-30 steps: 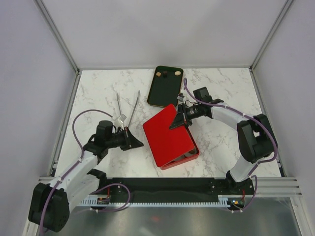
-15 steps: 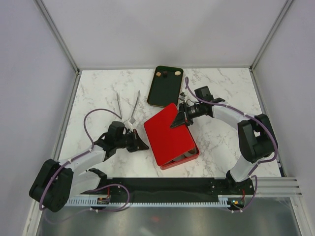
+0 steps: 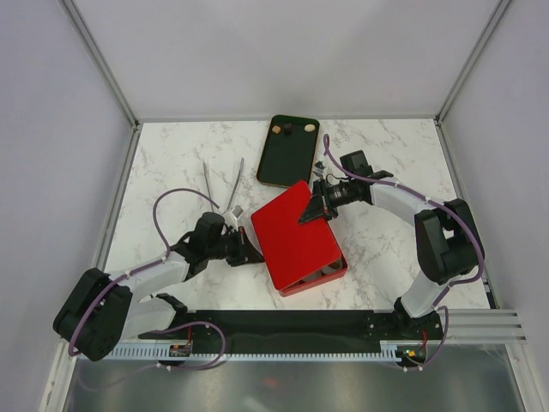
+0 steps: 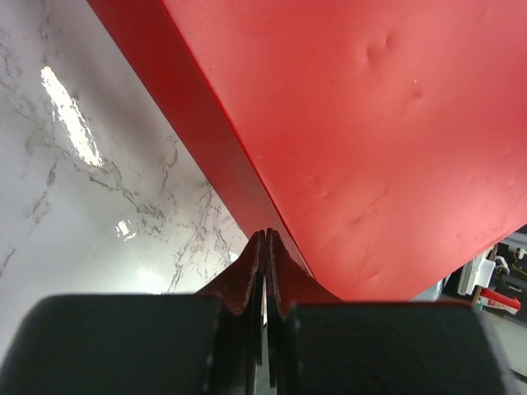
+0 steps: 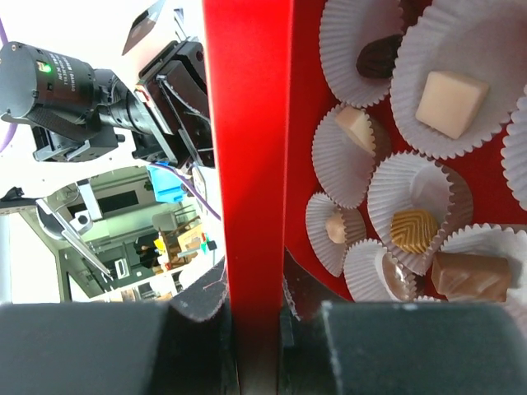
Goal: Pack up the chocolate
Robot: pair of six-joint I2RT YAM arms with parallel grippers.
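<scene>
From above, a red box (image 3: 333,273) sits mid-way across the marble table (image 3: 171,163), with its red lid (image 3: 294,236) lying askew over it and leaving the near right side uncovered. The right gripper (image 3: 307,215) pinches the lid's far corner. The left gripper (image 3: 251,251) lies low on the table, its tips at the lid's left edge. Beyond the box lies a dark tray (image 3: 286,163) with three small chocolates (image 3: 289,130) in a row at its far end. Metal tongs (image 3: 225,184) rest on the table left of the tray.

The left wrist camera shows that gripper's fingers (image 4: 255,263) pressed together with nothing between them. Their tips sit right at the lower rim of the lid; whether they touch it is not clear. White-veined marble fills the left of this picture.

The right wrist camera looks along the lid's edge, which runs straight up between the two fingers (image 5: 202,300) that clamp it. Right of the edge, inside the box, white fluted paper cups (image 5: 362,33) each hold a chocolate: a cream cube, a tan ribbed piece, a dark rounded one and brown blocks.
</scene>
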